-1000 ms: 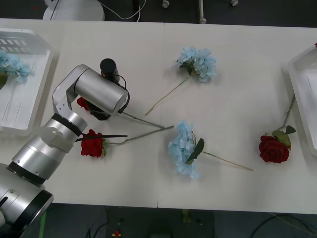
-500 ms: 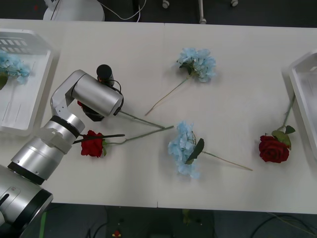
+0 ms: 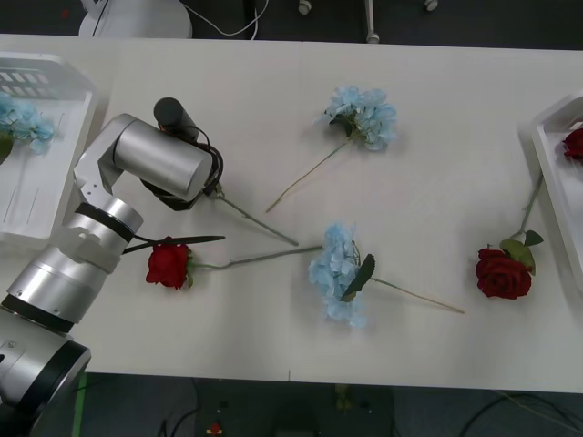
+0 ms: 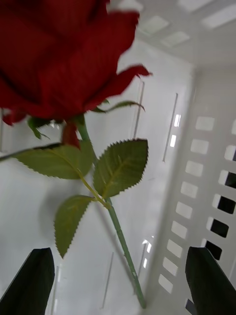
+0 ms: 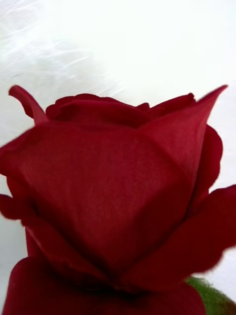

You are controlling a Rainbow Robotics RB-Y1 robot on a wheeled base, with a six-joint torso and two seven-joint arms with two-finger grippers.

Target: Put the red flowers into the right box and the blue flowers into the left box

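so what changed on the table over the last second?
The left arm's wrist swung toward the table's left-rear, dragging the stem with it. A red rose came into the right box, the right gripper open above it. The other red and blue flowers stayed put, except for the front-left rose's stem, which swung slightly toward the front.

- No text, label, brand, number or sign can be read in any of the views.
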